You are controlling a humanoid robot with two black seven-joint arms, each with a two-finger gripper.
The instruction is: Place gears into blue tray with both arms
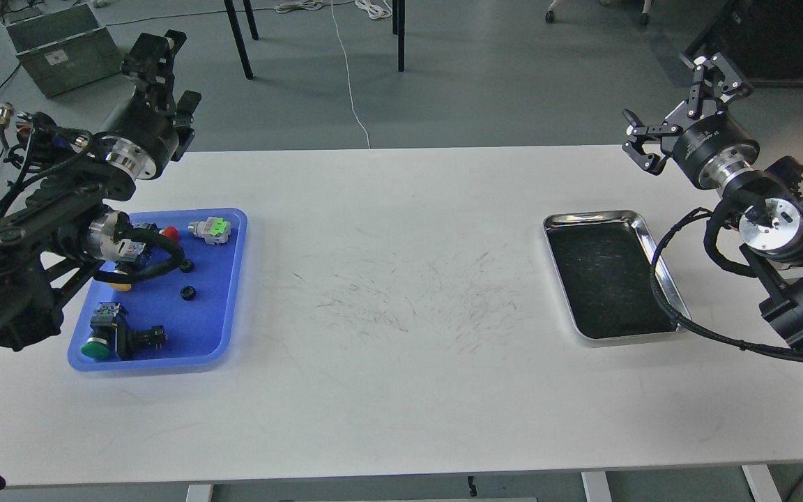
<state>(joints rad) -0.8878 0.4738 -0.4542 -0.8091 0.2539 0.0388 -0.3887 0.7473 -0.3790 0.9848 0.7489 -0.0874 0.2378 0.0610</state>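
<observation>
The blue tray [215, 317] lies at the table's left end. Two small black gears rest in it: one gear [188, 293] near the tray's middle, the other gear [186, 265] just behind it, beside a loop of my left arm's cable. My left gripper [175, 75] is raised high behind the tray, pointing up and away, open and empty. High over the table's far right corner, my right gripper [673, 104] is open with nothing between its fingers.
The blue tray also holds a red push-button [170, 233], a grey-and-green connector [210, 229], a yellow cap [119, 284] and a green push-button [98, 345]. A steel tray [593, 217] with a black inside lies at the right. Table legs and a crate stand behind.
</observation>
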